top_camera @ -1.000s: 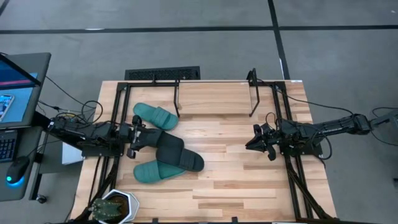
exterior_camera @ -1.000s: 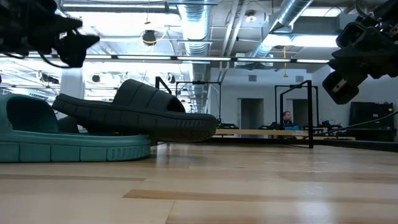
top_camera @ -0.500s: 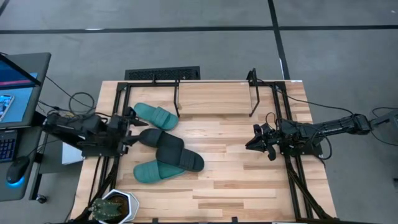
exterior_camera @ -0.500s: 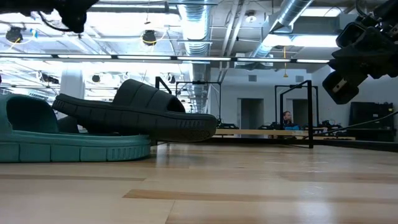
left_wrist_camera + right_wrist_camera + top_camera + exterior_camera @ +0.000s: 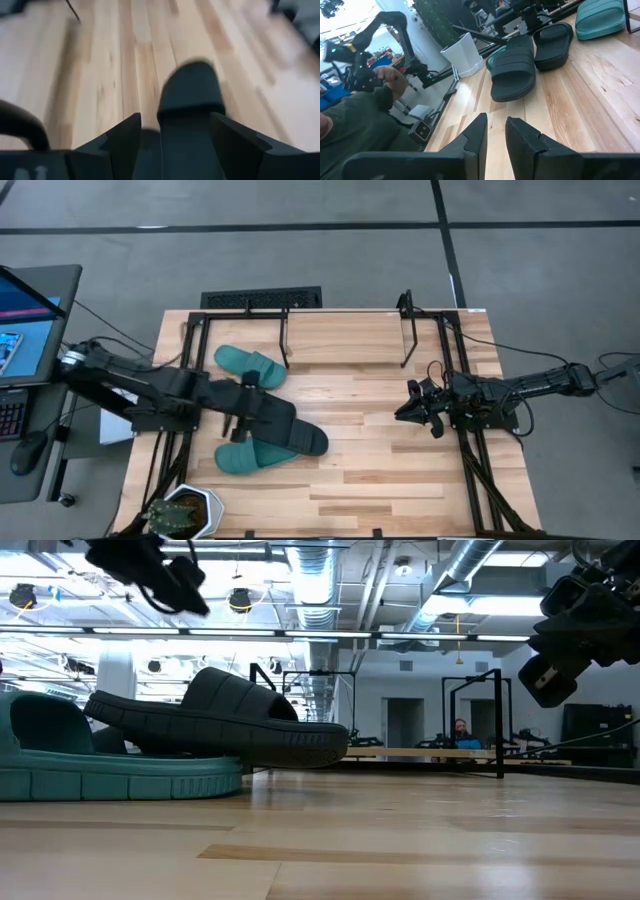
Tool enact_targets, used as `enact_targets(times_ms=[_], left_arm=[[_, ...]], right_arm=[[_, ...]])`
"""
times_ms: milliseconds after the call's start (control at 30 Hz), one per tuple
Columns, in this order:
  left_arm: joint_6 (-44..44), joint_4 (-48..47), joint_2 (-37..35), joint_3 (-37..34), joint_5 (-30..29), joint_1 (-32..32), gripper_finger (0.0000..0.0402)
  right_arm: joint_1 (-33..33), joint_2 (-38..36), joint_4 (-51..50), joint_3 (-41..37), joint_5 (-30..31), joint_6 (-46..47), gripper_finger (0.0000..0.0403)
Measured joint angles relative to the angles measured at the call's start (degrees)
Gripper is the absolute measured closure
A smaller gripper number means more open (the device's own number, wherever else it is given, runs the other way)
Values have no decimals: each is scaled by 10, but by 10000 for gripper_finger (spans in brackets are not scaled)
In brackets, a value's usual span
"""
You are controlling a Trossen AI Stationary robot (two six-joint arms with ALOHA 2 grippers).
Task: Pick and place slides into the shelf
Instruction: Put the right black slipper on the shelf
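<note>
- Reaching out from the table's left edge, the left gripper had travelled to the right since the earlier high view and now hung above the heel end of the top black slide, no longer back beside the frame rail.
- Its fingers were spread wide, one on each side of that black slide in its wrist view, with nothing gripped yet.
- None of the slides had shifted between the frames: one teal slide lay near the shelf's left post, a second teal slide lay nearest the front edge, and the top black slide rested partly across it.
- A second black slide showed in the high view and the right wrist view, tucked behind the first.
- At the far edge stood the shelf, with no slide on it, so the task looked barely begun.
- Risk, as I judged it: the black slide leaned on the teal one, so a grasp closing off-centre could drag both or let the soft sole fold and slip free.
- A descent too low might also press the stack and skew it.
- Parked at the right side, well apart from the slides, the right gripper had not moved, its fingers standing close together with a narrow gap and nothing between them.
</note>
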Motion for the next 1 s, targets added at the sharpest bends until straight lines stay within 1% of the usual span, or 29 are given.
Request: enact_targets(times_ms=[100,200,333,433,533,633,867,933,1000], left_arm=[[1,-10,53,27,5,0,180],[0,-11,91,41,26,0,180],[-1,-12,123,47,35,-1,180],[27,-13,140,47,33,-5,180],[86,-18,150,47,14,-15,180],[146,-25,152,42,-24,-30,180],[240,-19,152,41,-135,-67,180],[263,-8,155,41,-158,-75,180],[282,7,160,41,-167,-81,180]], right_arm=[[0,0,-1,0,0,0,344],[0,0,-1,0,0,0,344],[0,0,-2,0,0,0,344],[0,0,-4,0,0,0,344],[0,0,-4,0,0,0,344],[0,0,-4,0,0,0,344],[0,0,-14,0,0,0,344],[0,0,-17,0,0,0,344],[0,0,-18,0,0,0,344]])
